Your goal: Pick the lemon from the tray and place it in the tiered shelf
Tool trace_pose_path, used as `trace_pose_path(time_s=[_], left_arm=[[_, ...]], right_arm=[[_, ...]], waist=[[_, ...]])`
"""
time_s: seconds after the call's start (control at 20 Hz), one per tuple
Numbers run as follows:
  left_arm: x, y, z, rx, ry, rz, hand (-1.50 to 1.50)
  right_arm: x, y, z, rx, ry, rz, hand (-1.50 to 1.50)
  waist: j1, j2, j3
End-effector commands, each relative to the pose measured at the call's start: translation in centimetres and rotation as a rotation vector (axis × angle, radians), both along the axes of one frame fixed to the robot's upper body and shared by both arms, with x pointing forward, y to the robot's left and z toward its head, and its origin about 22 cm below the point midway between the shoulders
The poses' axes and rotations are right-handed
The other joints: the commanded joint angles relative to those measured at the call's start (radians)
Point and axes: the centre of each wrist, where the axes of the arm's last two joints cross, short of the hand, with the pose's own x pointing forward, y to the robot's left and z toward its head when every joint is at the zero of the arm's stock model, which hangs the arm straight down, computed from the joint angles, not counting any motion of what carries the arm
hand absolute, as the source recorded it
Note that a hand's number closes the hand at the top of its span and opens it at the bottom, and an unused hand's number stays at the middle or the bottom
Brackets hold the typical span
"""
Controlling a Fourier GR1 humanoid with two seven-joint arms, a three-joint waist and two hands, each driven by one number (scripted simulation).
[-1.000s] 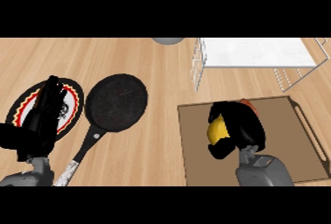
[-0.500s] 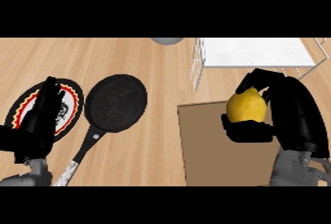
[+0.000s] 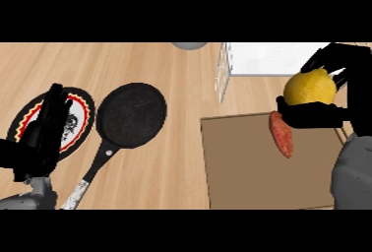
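The lemon (image 3: 310, 87) is held in the curled right hand (image 3: 327, 110) above the tray (image 3: 247, 162), possibly near the tiered shelf (image 3: 269, 59); the left hand (image 3: 40, 133) is kept open.

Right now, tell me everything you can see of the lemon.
The lemon is yellow, plump and oval, with a smooth, faintly dimpled skin and no cut or mark showing. It is held in the right hand, whose black fingers curl round its right side and underneath, hiding its lower edge. It is lifted off the tray, above the tray's far right corner and near the white shelf. Only the hand touches it.
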Motion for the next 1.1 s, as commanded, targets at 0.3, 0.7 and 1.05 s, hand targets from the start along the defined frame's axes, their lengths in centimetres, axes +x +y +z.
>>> trace_pose_path(time_s=[0.3,0.7,1.05], left_arm=[[1.3,-2.0,-1.2,0.005,-0.003,0.007,0.00],[0.7,-0.9,-0.1,0.002,-0.018,-0.010,0.00],[0.1,-2.2,-1.3,-0.003,-0.014,-0.003,0.00]], right_arm=[[4.9,-4.5,-0.9,0.049,-0.058,-0.067,1.50],[11.8,-6.5,-4.7,0.078,-0.117,-0.089,1.50],[15.6,-5.7,-5.6,0.052,-0.156,-0.077,1.50]], waist=[[-0.002,0.002,0.000],[0.015,0.006,0.001],[0.017,0.006,0.001]])
